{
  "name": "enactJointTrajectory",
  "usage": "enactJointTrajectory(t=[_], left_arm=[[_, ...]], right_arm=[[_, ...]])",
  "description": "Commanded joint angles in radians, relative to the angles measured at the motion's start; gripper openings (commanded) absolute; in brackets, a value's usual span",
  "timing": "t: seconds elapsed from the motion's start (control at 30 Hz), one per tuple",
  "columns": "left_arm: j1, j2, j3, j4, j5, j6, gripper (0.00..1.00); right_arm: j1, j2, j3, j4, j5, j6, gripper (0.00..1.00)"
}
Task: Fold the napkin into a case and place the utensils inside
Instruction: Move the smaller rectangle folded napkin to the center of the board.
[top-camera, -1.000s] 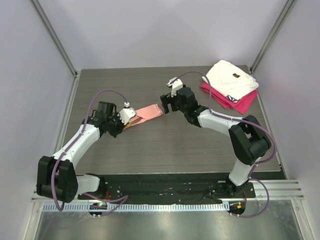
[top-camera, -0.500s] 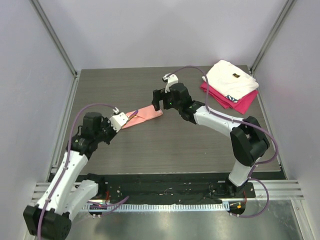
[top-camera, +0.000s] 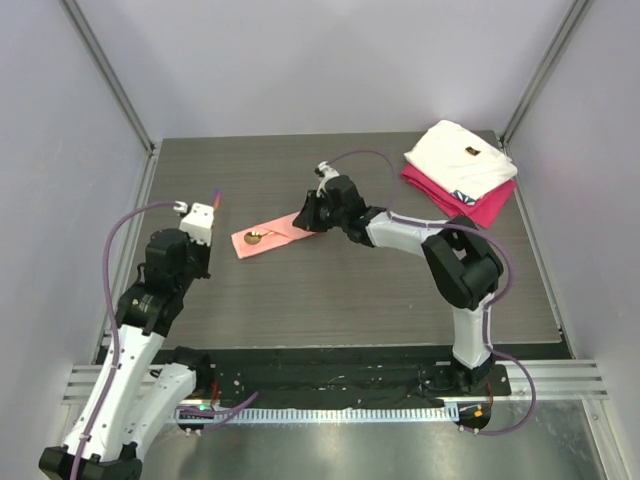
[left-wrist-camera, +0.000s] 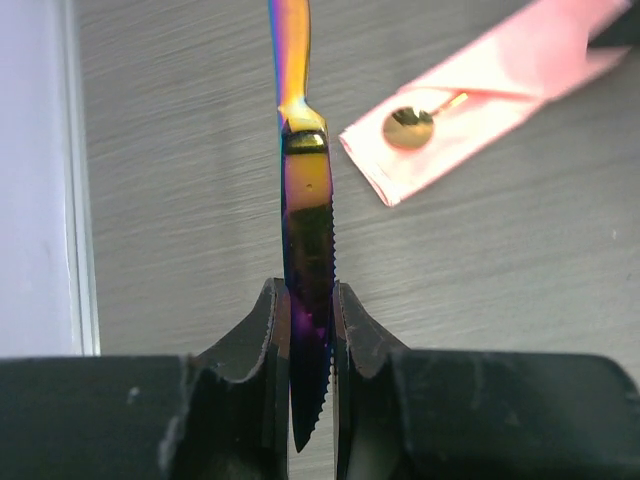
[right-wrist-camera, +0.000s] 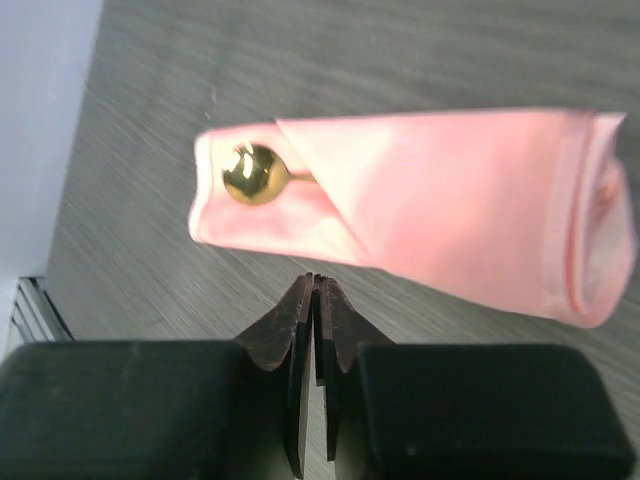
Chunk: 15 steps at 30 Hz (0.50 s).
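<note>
Here we see the left claw (left-wrist-camera: 310, 300) clenched on the blade of a knife (left-wrist-camera: 305, 210), an iridescent purple-and-gold piece with a serrated edge, held above the left side of the tabletop (top-camera: 350, 290). The napkin (right-wrist-camera: 430, 200) lies near the middle, folded into a long narrow case. The gold bowl of a spoon (right-wrist-camera: 252, 175) shows at its left end. The right claw (right-wrist-camera: 315, 290) hovers just beside the napkin, fingers pressed together on nothing. A white cloth (top-camera: 460, 155) rests on a magenta cloth (top-camera: 485, 205) in the far right corner.
</note>
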Motion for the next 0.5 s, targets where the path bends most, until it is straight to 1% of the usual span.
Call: enactJointTrajectory(t=[0.0, 0.07, 0.13, 0.23, 0.3, 0.33, 0.4, 0.47], left_arm=[[0.0, 0.022, 0.091, 0.05, -0.154, -0.212, 0.0], [0.0, 0.052, 0.114, 0.056, -0.172, -0.259, 0.0], [0.0, 0.104, 0.142, 0.051, -0.131, -0.256, 0.0], [0.0, 0.131, 0.18, 0.038, -0.111, -0.275, 0.0], [0.0, 0.121, 0.15, 0.086, -0.085, -0.27, 0.0], [0.0, 0.11, 0.139, 0.103, -0.068, -0.264, 0.0], [-0.001, 0.112, 0.137, 0.085, -0.071, -0.269, 0.0], [0.0, 0.105, 0.136, 0.074, -0.06, -0.275, 0.0]], right_arm=[[0.07, 0.049, 0.051, 0.032, -0.02, 0.023, 0.11], [0.084, 0.073, 0.063, 0.04, -0.008, 0.023, 0.04], [0.101, 0.124, 0.123, 0.0, -0.014, 0.014, 0.01], [0.135, 0.155, 0.175, -0.055, 0.033, -0.03, 0.01], [0.147, 0.17, 0.189, -0.045, 0.041, -0.034, 0.01], [0.155, 0.197, 0.232, -0.057, 0.035, -0.034, 0.01], [0.158, 0.227, 0.273, -0.106, 0.04, -0.037, 0.01], [0.163, 0.239, 0.28, -0.1, 0.061, -0.035, 0.01]])
